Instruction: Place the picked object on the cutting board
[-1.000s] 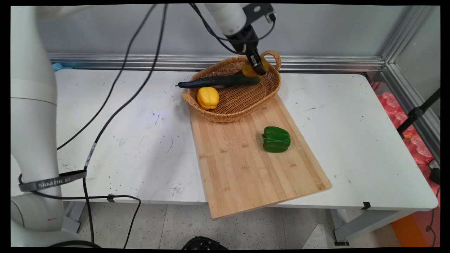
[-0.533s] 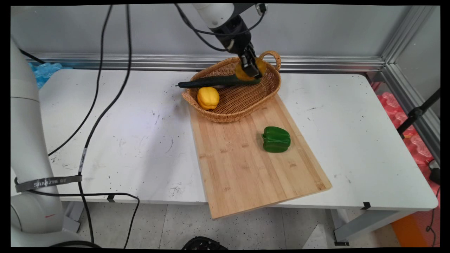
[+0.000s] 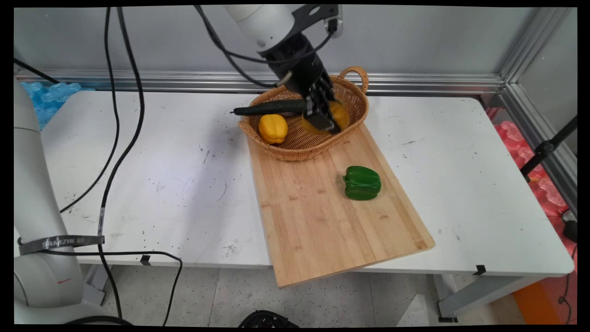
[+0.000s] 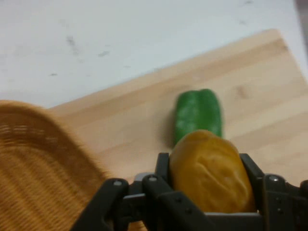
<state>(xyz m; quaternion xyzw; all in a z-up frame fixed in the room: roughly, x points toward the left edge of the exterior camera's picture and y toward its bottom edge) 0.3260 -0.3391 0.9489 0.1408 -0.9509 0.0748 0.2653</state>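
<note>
Orange pepper (image 3: 339, 117) (image 4: 211, 173) hung above wicker basket (image 3: 355, 106) (image 4: 33, 178), over basket's near right side; long axis ran across fingers. Gripper (image 3: 322, 121) (image 4: 208, 180) clamped on pepper, fingers at both flanks. Arm reached from upper left, hand tilted down toward green pepper (image 3: 362, 183) (image 4: 197, 114) on cutting board (image 3: 322, 221) (image 4: 260, 82).

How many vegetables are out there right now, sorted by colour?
Yellow-orange peppers: 2, one in the basket at, one gripped by the gripper at
Green pepper: 1, on the cutting board
Dark green cucumber: 1
Total: 4
</note>
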